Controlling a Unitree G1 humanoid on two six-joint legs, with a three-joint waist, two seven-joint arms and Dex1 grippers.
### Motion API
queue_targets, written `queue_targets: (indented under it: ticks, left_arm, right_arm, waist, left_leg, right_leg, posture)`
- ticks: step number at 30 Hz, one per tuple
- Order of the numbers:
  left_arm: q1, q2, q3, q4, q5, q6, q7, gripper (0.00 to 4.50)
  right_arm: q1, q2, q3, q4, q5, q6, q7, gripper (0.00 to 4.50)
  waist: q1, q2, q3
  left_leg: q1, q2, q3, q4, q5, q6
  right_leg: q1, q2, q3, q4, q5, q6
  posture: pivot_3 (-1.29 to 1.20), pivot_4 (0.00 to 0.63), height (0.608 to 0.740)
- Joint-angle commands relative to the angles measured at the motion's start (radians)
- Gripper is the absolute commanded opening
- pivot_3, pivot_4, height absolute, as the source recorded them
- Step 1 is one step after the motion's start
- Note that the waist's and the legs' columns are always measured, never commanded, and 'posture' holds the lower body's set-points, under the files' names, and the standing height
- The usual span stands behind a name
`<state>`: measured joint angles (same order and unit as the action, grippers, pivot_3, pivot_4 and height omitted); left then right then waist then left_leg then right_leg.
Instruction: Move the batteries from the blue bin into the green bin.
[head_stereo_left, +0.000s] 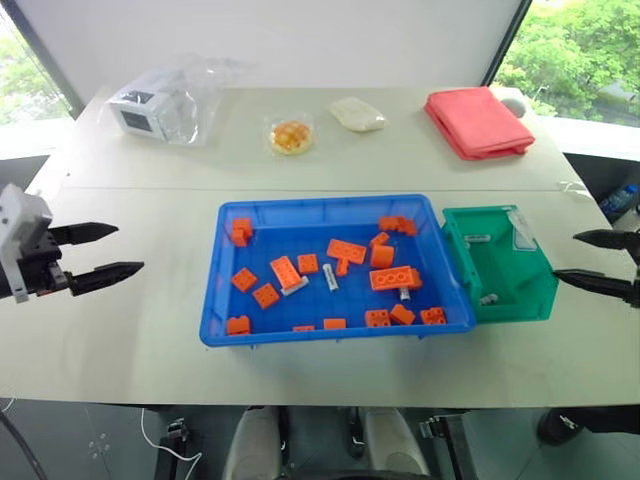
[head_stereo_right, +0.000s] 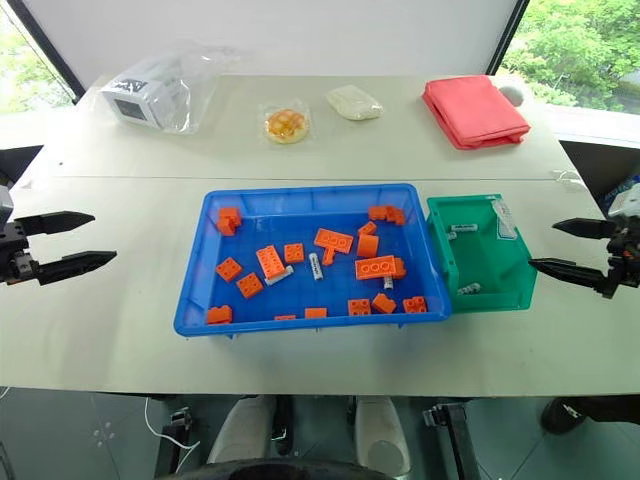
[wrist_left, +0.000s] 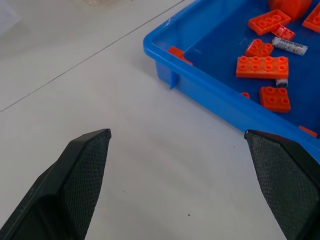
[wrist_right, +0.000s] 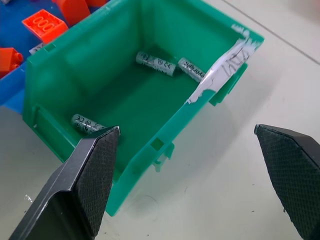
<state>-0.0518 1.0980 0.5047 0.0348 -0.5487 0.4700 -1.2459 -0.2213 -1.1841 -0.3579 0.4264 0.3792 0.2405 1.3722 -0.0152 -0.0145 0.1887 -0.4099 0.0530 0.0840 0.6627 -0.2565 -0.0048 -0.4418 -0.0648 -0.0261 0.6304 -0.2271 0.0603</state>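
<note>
Both the left pincer (head_stereo_left: 103, 252) and right pincer (head_stereo_left: 592, 262) hang wide open and empty. Batteries (head_stereo_left: 329, 277) remaining in the blue bin (head_stereo_left: 325, 208) lie touching orange bricks (head_stereo_left: 395, 277); a grab may catch a brick, bound for the green bin (head_stereo_left: 455, 240) at its right.

3 batteries (wrist_right: 156, 63) in green bin (head_stereo_left: 538, 295) – others w/ blue bin (head_stereo_left: 215, 300).

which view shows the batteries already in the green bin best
The right wrist view: it looks straight into the green bin, where three batteries lie on its floor, labels readable. In the two eye views the bin's batteries are tiny pale slivers. The left wrist view shows the blue bin instead.
</note>
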Motion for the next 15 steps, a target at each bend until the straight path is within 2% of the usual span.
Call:
queue_targets:
  ticks: [1,15]
  left_arm:
    - [0.009,0.005,0.055,-0.024,0.002,-0.017,0.012,4.50]
    - [-0.035,-0.029,0.039,-0.080,-0.046,0.053,0.097,4.50]
  right_arm:
    - [-0.052,-0.004,-0.002,0.016,0.002,-0.018,0.001,4.44]
    - [-0.160,0.003,0.045,0.122,-0.045,-0.056,-0.023,4.44]
  waist:
    - [0.001,0.000,0.000]
    - [0.001,0.000,0.000]
  left_leg:
    - [0.000,0.000,0.000,0.000,0.000,0.000]
    - [0.000,0.000,0.000,0.000,0.000,0.000]
  right_leg:
    - [0.000,0.000,0.000,0.000,0.000,0.000]
    - [0.001,0.001,0.000,0.000,0.000,0.000]
  posture:
    - [0.00,0.150,0.734]
    - [0.00,0.150,0.734]
